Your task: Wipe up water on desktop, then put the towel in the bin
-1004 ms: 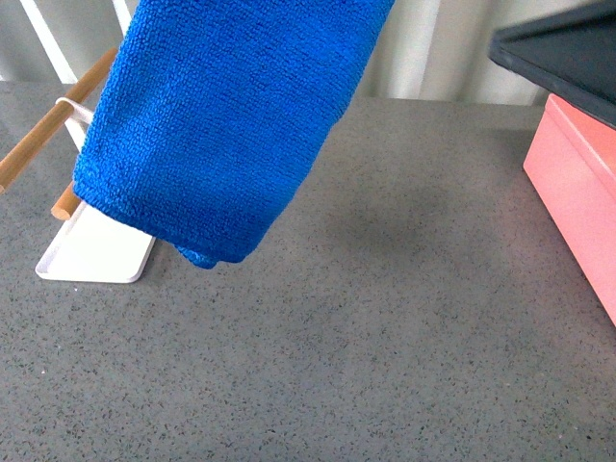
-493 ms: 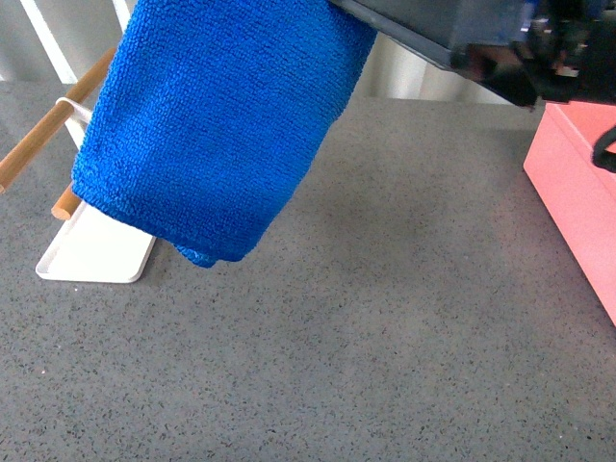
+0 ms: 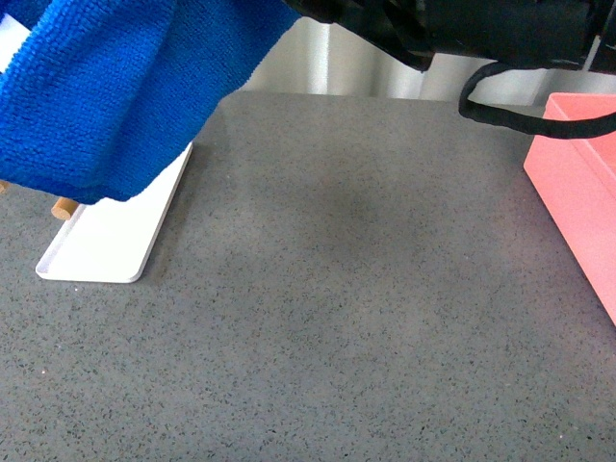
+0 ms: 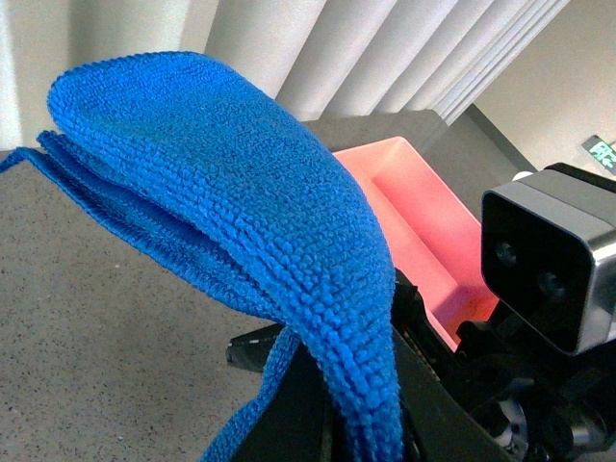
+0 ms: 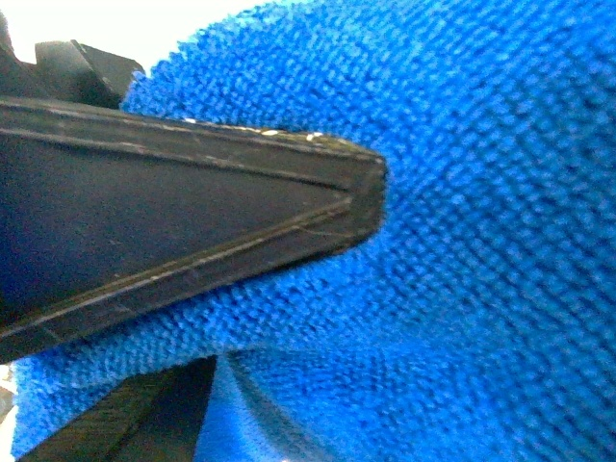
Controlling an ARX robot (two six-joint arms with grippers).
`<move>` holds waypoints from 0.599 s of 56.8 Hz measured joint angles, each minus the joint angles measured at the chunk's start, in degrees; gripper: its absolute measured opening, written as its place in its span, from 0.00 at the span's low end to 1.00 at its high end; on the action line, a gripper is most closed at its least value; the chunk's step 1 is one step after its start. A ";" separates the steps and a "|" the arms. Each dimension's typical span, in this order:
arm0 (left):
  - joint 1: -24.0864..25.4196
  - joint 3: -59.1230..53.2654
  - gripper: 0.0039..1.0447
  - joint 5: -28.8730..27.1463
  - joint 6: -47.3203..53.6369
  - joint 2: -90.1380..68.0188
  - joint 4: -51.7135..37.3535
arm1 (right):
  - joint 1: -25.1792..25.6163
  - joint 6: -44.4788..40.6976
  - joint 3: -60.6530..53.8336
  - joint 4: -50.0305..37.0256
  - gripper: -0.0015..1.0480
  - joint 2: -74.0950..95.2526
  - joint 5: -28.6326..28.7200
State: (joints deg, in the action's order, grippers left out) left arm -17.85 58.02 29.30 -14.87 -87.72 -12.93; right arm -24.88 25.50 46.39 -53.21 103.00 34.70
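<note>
One bright blue towel hangs above the speckled grey desktop, over a white tray at the left. The pink bin stands well apart at the right, pale pleated curtains behind. The right gripper clamps a fold of cloth between black fingers; whether the towel-draped left gripper grips cannot be told.
</note>
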 joint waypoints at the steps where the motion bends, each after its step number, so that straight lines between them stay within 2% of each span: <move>1: 0.02 0.00 0.05 -0.07 0.00 0.00 0.00 | -0.09 0.11 0.00 -0.13 0.70 0.02 -0.02; 11: 0.09 0.00 0.06 -0.22 -0.02 0.00 -0.13 | -1.22 1.51 -0.07 -1.75 0.46 0.07 -1.53; 18: 0.04 0.00 0.26 0.07 -0.02 0.00 -0.20 | -1.51 1.79 -0.72 -1.75 0.30 -0.50 -2.95; 28: -0.02 0.00 0.48 0.46 -0.02 0.00 -0.22 | -1.25 2.51 -2.27 -1.25 0.08 -2.01 -4.59; 34: -0.17 0.00 0.62 0.70 -0.02 0.00 -0.22 | -1.03 2.38 -2.86 -0.59 0.04 -2.73 -4.79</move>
State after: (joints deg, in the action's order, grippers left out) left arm -18.02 58.02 30.00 -14.90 -87.72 -13.15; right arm -25.91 27.88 43.53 -53.80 100.27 29.91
